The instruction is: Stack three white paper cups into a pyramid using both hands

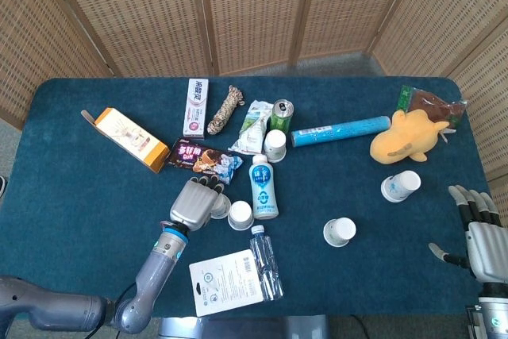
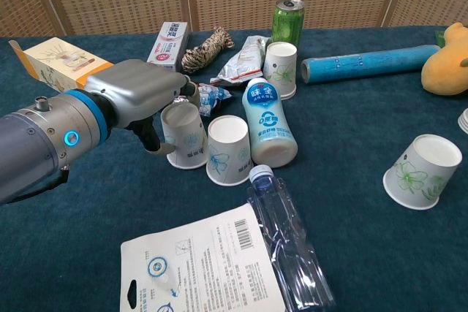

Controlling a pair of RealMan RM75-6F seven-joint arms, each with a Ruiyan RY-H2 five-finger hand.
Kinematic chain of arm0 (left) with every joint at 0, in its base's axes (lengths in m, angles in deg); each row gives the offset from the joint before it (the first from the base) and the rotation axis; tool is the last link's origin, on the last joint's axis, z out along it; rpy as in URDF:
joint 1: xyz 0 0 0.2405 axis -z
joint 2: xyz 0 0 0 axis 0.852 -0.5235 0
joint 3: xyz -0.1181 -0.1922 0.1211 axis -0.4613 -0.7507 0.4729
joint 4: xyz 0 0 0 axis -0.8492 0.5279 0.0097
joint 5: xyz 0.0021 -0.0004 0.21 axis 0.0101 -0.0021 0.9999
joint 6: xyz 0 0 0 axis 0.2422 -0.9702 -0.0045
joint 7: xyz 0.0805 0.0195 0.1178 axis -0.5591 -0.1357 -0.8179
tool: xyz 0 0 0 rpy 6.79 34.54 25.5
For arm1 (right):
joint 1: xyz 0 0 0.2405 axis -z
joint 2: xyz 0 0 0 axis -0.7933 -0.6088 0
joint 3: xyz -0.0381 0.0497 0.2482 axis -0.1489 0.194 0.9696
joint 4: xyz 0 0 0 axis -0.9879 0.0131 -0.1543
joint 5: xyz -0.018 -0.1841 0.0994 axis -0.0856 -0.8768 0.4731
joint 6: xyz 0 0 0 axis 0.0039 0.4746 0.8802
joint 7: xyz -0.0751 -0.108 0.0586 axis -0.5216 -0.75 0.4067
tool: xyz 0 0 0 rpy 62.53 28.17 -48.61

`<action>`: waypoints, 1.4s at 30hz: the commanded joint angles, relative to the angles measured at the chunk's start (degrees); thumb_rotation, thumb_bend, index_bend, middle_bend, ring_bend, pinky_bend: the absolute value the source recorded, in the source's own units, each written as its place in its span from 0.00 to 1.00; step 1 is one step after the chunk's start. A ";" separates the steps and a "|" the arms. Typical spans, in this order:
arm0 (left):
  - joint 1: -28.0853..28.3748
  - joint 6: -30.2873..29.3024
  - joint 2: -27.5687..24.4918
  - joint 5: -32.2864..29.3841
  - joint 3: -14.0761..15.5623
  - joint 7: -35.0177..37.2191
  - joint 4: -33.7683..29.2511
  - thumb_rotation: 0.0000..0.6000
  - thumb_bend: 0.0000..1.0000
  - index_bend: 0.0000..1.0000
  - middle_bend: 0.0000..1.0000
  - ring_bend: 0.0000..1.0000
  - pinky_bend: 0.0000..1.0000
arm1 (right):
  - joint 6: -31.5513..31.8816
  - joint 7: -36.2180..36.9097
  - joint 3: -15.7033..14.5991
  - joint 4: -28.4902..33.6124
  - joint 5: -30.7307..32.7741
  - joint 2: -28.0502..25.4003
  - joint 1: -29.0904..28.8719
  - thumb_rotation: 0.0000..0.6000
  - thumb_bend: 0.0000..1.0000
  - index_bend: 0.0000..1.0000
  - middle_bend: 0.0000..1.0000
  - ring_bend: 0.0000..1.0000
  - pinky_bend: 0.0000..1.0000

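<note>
Blue tabletop [image 1: 95, 204] | left hand [image 2: 139, 96] holds cup [image 2: 184, 135] beside upturned cup [image 2: 228, 149]

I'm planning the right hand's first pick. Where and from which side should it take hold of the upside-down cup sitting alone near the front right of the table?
Grip the lone cup around its side wall, about mid-height, thumb opposite the fingers. It stands base-up, so there is no open rim to hook. Come from the right, where the right hand waits open and the table around the cup is bare.
</note>
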 commanded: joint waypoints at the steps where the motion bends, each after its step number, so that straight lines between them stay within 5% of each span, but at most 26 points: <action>1: 0.10 -0.04 -0.03 -0.58 0.15 -0.11 -0.25 1.00 0.31 0.25 0.12 0.20 0.42 | 0.03 0.06 -0.02 0.05 -0.08 -0.05 0.01 1.00 0.00 0.00 0.00 0.00 0.00; 4: 0.15 -0.37 -0.46 -0.60 0.39 -0.18 -0.70 1.00 0.31 0.22 0.01 0.11 0.39 | 0.03 -0.07 -0.08 0.05 -0.15 -0.03 0.01 1.00 0.00 0.00 0.00 0.00 0.00; 8: -0.11 -0.66 -1.86 -0.06 0.60 0.84 -2.21 1.00 0.31 0.15 0.00 0.02 0.37 | 0.06 -0.26 -0.12 0.06 -0.23 0.04 0.00 1.00 0.00 0.00 0.00 0.00 0.00; 20: -2.92 -0.99 -14.03 4.08 2.93 6.41 -10.03 1.00 0.31 0.00 0.00 0.00 0.17 | 0.20 -1.16 -0.31 0.21 -0.60 0.32 -0.02 1.00 0.00 0.00 0.00 0.00 0.00; 25: -5.52 -1.27 -21.79 8.95 5.48 11.32 -13.61 1.00 0.31 0.00 0.00 0.00 0.07 | 0.15 -2.08 -0.58 0.25 -0.90 0.66 -0.05 1.00 0.00 0.00 0.00 0.00 0.00; 42: -17.07 -6.55 -40.00 31.65 14.95 35.17 -12.36 1.00 0.31 0.00 0.00 0.00 0.00 | 0.27 -4.75 -0.84 0.28 -1.12 1.68 -0.17 1.00 0.00 0.00 0.00 0.00 0.00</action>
